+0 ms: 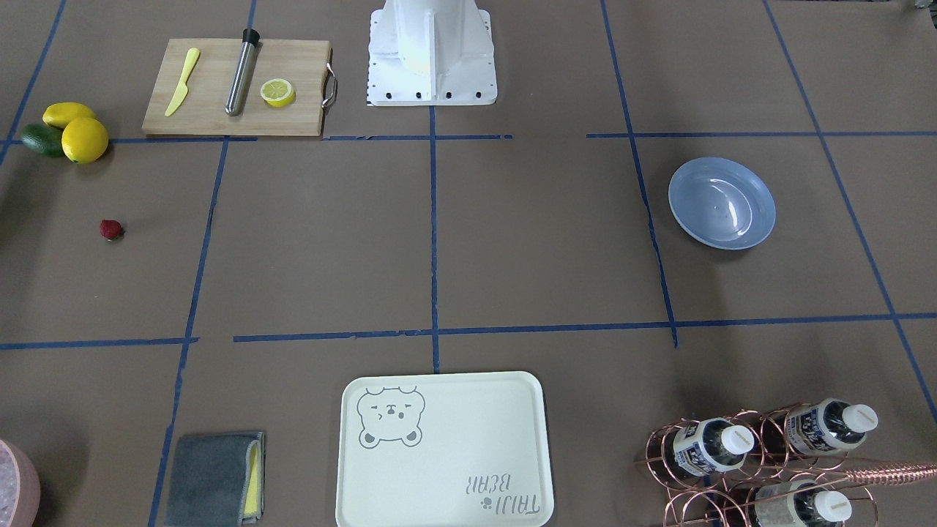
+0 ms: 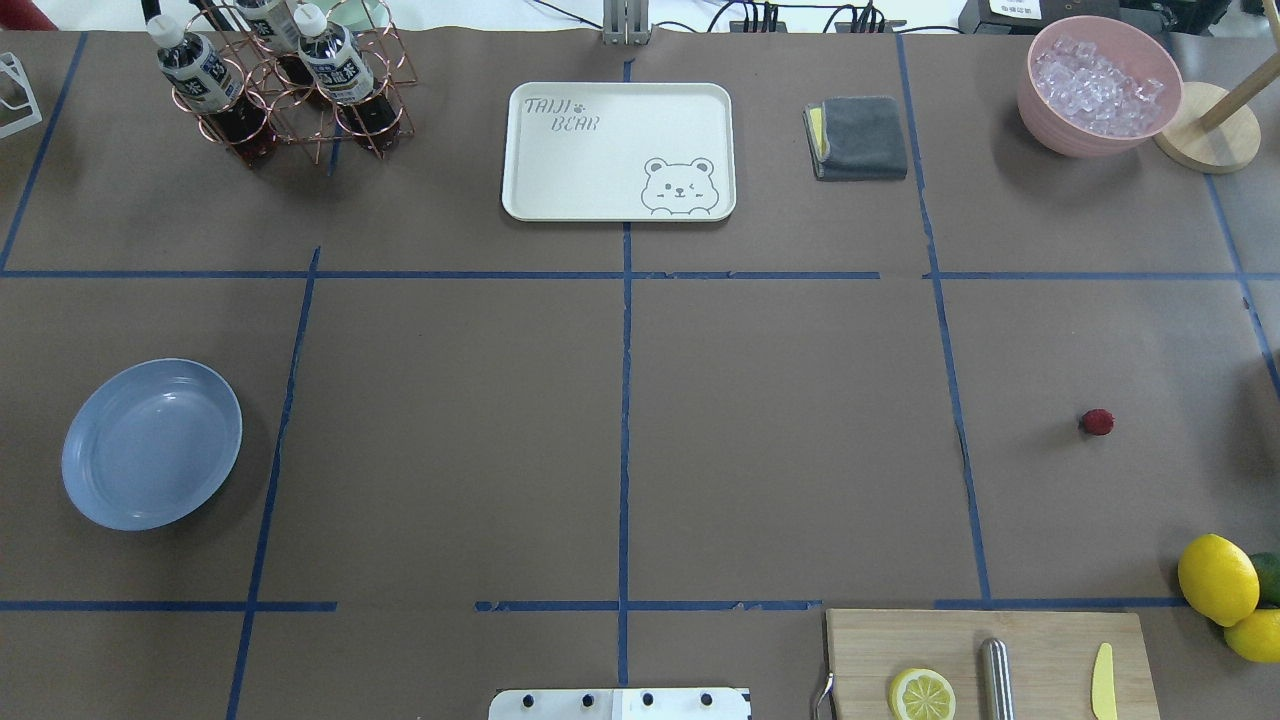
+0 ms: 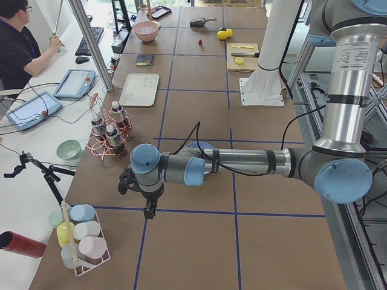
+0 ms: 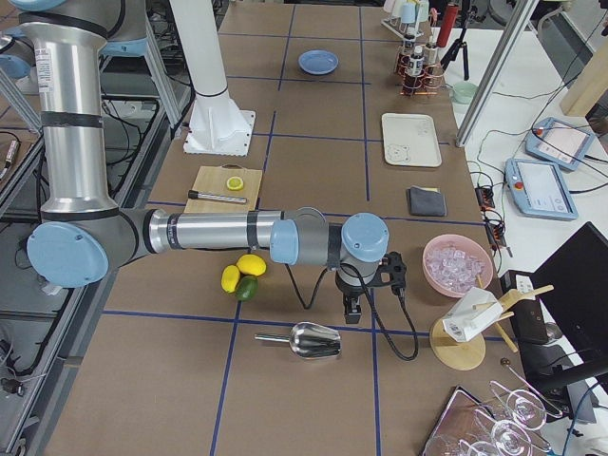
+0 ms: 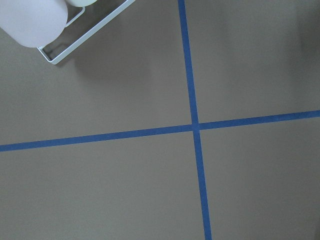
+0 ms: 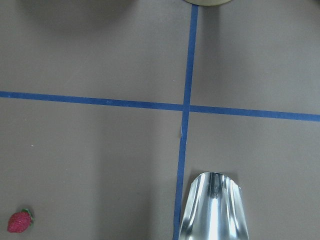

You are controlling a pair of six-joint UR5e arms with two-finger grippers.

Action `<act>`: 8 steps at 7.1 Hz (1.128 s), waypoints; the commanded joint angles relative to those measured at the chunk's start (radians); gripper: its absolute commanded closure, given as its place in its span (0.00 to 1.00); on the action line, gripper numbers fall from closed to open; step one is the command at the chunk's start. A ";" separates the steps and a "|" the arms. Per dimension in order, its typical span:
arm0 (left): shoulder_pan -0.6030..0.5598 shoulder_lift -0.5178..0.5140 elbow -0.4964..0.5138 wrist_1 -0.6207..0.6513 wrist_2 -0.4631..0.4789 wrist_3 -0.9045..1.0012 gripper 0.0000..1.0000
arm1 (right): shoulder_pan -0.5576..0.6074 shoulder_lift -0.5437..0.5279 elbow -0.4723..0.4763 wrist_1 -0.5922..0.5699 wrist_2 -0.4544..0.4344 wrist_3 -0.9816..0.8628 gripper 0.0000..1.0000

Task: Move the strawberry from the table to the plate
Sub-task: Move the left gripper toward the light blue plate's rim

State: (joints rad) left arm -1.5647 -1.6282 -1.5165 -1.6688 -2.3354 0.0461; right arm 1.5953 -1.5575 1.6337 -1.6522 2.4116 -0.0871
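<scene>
The strawberry (image 1: 111, 230) (image 2: 1097, 422) is a tiny dark-red berry lying alone on the brown table (image 2: 780, 430), on my right side. It also shows at the bottom left of the right wrist view, strawberry (image 6: 20, 221). The light-blue plate (image 1: 722, 203) (image 2: 152, 443) sits empty on my left side. My right gripper (image 4: 353, 312) hangs over the table's right end, beyond the berry, and my left gripper (image 3: 148, 210) over the left end, past the plate. Both show only in the side views, so I cannot tell whether they are open or shut.
A cutting board (image 2: 985, 660) with a lemon half, a metal rod and a yellow knife lies near the base. Lemons (image 2: 1217, 578), a metal scoop (image 6: 214, 210), a pink ice bowl (image 2: 1098, 85), a cloth (image 2: 858, 137), a bear tray (image 2: 618, 150) and a bottle rack (image 2: 280, 85) stand around. A person (image 3: 24, 48) sits beside the table.
</scene>
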 commanded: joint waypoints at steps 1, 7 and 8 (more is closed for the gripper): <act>0.000 -0.005 -0.008 -0.009 0.008 0.009 0.00 | 0.000 0.000 0.001 0.000 0.000 0.010 0.00; 0.228 0.151 -0.014 -0.638 -0.004 -0.661 0.00 | -0.023 0.029 0.041 0.003 0.006 0.015 0.00; 0.320 0.216 -0.020 -0.819 -0.002 -0.854 0.00 | -0.023 0.051 0.052 0.003 0.006 0.015 0.00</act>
State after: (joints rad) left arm -1.3504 -1.4846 -1.5315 -2.2608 -2.3390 -0.5689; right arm 1.5766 -1.5286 1.6757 -1.6489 2.4181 -0.0718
